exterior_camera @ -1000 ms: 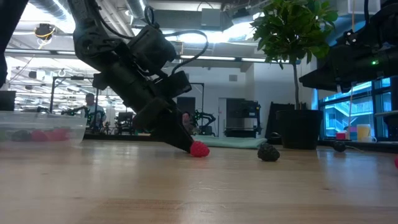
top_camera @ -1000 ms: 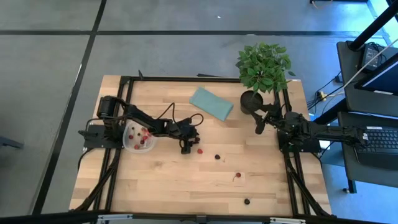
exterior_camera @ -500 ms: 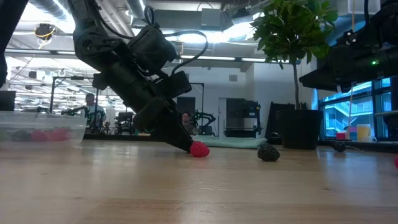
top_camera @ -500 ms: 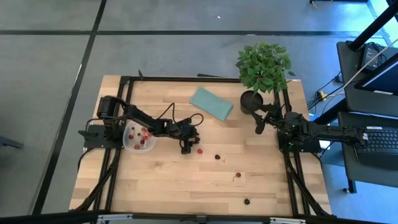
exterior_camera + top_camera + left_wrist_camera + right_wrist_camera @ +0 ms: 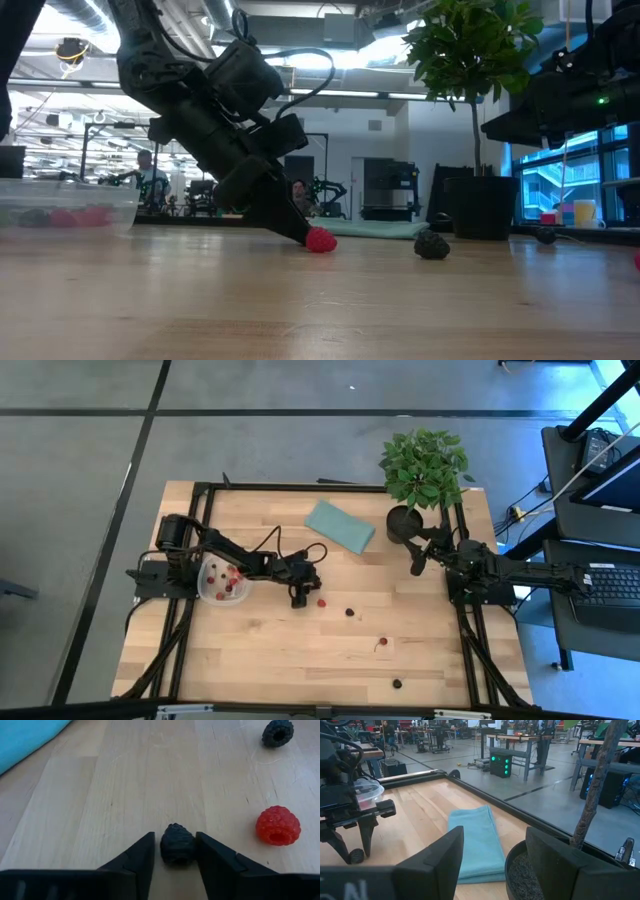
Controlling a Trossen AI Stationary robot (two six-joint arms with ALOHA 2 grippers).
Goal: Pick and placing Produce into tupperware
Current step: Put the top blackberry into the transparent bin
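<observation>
The tupperware (image 5: 222, 582) at the surface's (image 5: 300, 660) left already holds berries, blurred together. Beside it, the left hand (image 5: 174, 851) is closing around a black berry (image 5: 177, 844); a red raspberry (image 5: 278, 825) lies nearby. The right hand (image 5: 495, 847) waits, fingers apart, by the half-hidden plant pot (image 5: 540, 870).

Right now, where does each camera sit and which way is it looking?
High: overhead, straight down on table, both arms.
Low: tabletop height, level across; left arm beside red raspberry.
Left wrist: faces wood; own fingers flank blackberry.
Right wrist: past own fingers toward teal cloth.
Shared: raspberry shows in low and left wrist views.
</observation>
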